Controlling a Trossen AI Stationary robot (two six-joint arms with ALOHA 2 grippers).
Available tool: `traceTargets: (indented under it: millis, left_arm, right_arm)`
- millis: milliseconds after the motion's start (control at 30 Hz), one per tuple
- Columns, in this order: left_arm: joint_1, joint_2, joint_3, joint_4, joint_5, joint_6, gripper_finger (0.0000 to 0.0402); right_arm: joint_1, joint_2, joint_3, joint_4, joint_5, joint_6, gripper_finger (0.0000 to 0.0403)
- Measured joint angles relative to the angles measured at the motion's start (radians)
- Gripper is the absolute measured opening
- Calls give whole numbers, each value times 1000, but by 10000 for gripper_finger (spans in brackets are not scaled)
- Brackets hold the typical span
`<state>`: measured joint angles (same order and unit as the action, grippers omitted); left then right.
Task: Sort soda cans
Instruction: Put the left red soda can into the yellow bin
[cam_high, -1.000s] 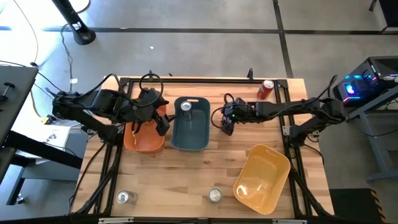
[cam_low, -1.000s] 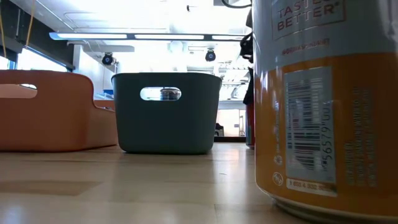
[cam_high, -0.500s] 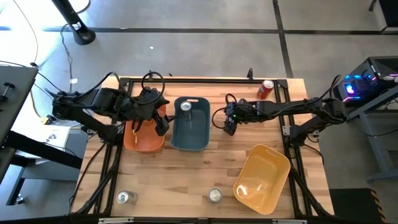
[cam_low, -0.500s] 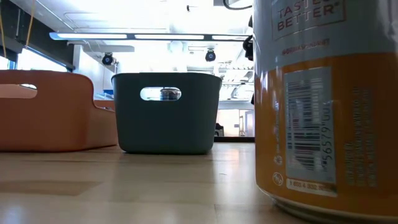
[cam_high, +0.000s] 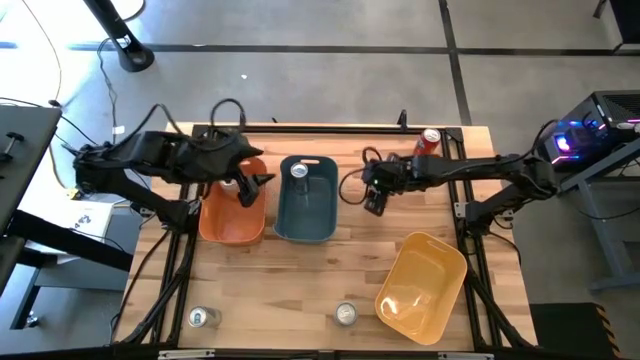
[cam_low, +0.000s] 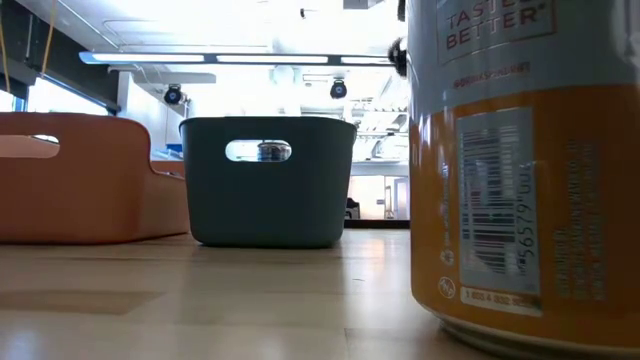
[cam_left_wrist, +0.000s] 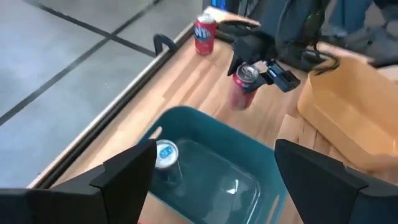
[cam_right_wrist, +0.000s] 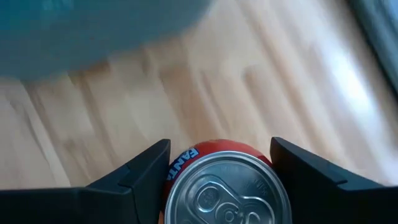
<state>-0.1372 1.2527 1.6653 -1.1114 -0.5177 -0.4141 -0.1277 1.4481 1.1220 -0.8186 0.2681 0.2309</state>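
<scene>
Shifted rightward since earlier, the right hand (cam_high: 376, 200) is lifting an upright red can (cam_left_wrist: 244, 85), right of the blue-grey bin (cam_high: 306, 226) at frame centre.

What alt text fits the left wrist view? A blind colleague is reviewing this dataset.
The right gripper holds a red soda can above the wooden table, just beyond a blue-grey bin containing one silver can. Another red can stands at the table's edge; a yellow bin sits alongside.
</scene>
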Motion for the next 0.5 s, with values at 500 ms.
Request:
traceTargets:
  millis: [500]
  left_arm:
    - [2, -67, 1, -4, -111, 63, 321]
  right_arm:
    - [67, -64, 292, -273, 72, 55, 238]
